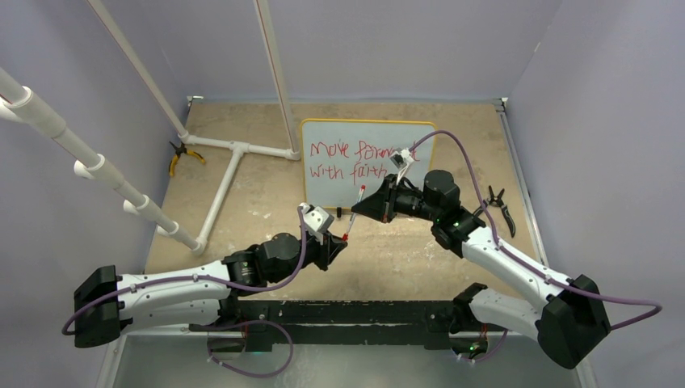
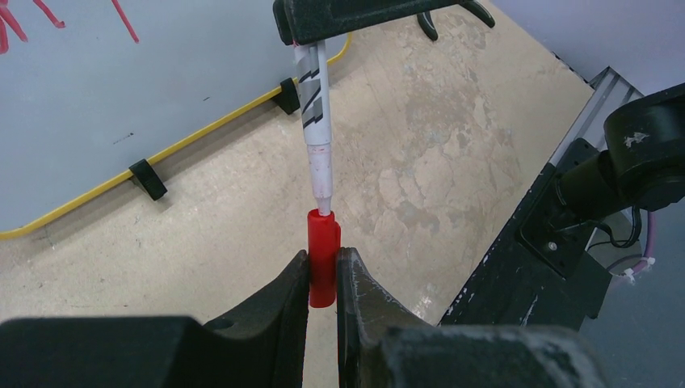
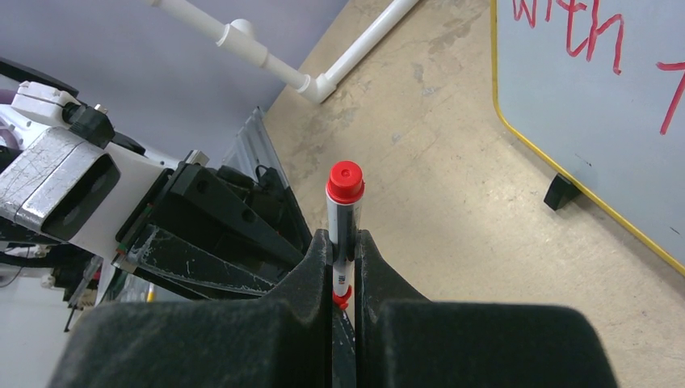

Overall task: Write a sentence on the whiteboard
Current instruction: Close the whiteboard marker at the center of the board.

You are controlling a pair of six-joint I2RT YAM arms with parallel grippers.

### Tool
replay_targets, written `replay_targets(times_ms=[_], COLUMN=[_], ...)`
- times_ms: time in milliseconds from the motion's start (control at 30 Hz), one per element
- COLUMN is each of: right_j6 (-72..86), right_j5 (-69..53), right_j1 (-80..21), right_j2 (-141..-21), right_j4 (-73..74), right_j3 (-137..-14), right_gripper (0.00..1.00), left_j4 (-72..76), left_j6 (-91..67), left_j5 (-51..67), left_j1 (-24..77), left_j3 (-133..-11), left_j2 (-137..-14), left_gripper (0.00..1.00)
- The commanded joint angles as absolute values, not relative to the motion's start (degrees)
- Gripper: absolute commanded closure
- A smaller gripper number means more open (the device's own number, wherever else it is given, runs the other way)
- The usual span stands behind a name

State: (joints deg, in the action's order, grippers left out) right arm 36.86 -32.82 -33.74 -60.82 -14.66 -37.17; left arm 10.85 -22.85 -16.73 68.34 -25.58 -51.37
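Note:
The whiteboard (image 1: 367,166) stands at the back of the table, with the red sentence (image 1: 355,160) on it in two lines. My left gripper (image 1: 342,239) is shut on a red marker cap (image 2: 323,259), held upright above the table. My right gripper (image 1: 360,207) is shut on the marker (image 2: 315,105) and holds it over the cap, with the white tip touching the cap's open mouth. In the right wrist view the marker (image 3: 343,210) sits between the fingers, its red rear end pointing away. The board's yellow edge also shows in the left wrist view (image 2: 186,141) and the right wrist view (image 3: 582,105).
A white PVC pipe frame (image 1: 234,158) lies at the back left, with yellow-handled pliers (image 1: 182,155) beside it. Black pliers (image 1: 501,206) lie right of the board. A black rail (image 1: 347,311) runs along the near edge. Purple walls close in the table.

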Motion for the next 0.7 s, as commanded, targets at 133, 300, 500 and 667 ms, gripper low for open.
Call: replay_targets(times_ms=[133, 300, 500, 667], right_j6=[36.1, 33.5, 30.1, 27.9], right_j5=[-35.6, -35.9, -35.8, -35.5], right_j1=[-33.7, -34.0, -35.2, -36.2], right_j2=[-61.4, -61.1, -61.6, -62.1], right_j4=[-17.2, -16.3, -13.5, -12.8], right_j3=[-38.9, -38.5, -38.6, -37.4], right_gripper=[1.0, 1.0, 1.0, 1.0], left_j4=[15.5, 19.1, 23.3, 26.1], left_j6=[-21.4, -20.7, -19.2, -18.2], left_j5=[-18.1, -19.3, -20.3, -22.0], left_j1=[68.5, 68.5, 68.5, 68.5], left_j3=[-25.8, -25.6, -26.2, -25.9], left_j2=[-51.9, -52.6, -54.7, -55.6], left_gripper=[1.0, 1.0, 1.0, 1.0])
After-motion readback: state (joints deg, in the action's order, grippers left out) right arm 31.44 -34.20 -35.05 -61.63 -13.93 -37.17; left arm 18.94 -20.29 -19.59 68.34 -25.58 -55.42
